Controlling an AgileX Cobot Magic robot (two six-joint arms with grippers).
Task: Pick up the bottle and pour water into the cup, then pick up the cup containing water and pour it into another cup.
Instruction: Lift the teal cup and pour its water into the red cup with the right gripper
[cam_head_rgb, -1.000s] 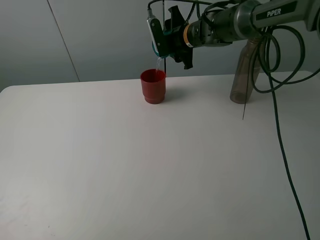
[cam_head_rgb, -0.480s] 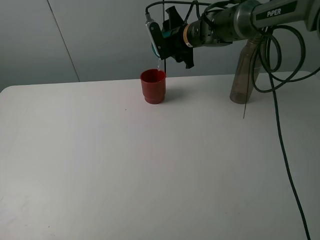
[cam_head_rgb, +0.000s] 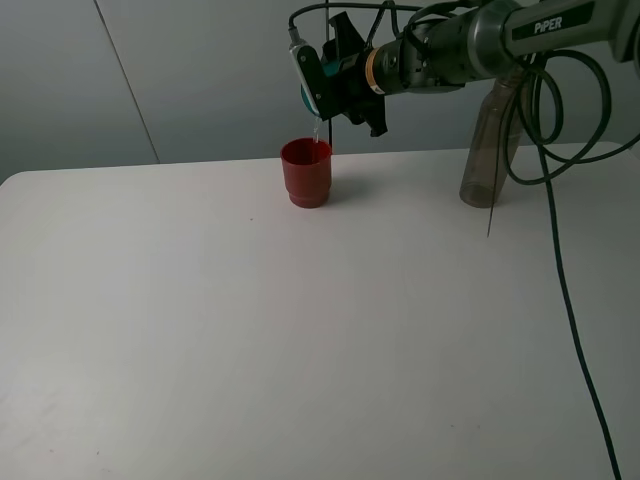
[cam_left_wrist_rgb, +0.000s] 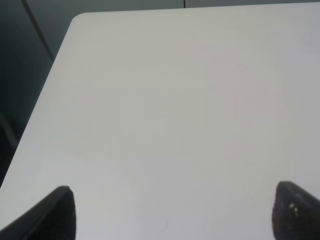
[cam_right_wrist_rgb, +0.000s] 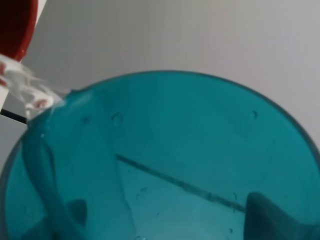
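My right gripper (cam_head_rgb: 333, 82) is shut on the teal translucent cup (cam_head_rgb: 311, 80) and holds it tipped on its side above the red cup (cam_head_rgb: 306, 172). A thin stream of water (cam_head_rgb: 318, 128) falls from its rim into the red cup. In the right wrist view the teal cup (cam_right_wrist_rgb: 175, 150) fills the frame, with water (cam_right_wrist_rgb: 25, 85) leaving its lip toward the red cup (cam_right_wrist_rgb: 15, 25). The smoky bottle (cam_head_rgb: 488, 145) stands upright on the table at the back right, partly behind my right arm. My left gripper (cam_left_wrist_rgb: 177, 220) is open and empty over bare table.
The white table (cam_head_rgb: 300, 350) has its back edge just behind the red cup and the bottle. A black cable (cam_head_rgb: 560, 280) hangs from my right arm across the table's right side. The left wrist view shows the table's corner (cam_left_wrist_rgb: 80, 20).
The teal cup has kept about the same height and tilt. The water stream has thinned. The red cup, the bottle and the left arm have not moved.
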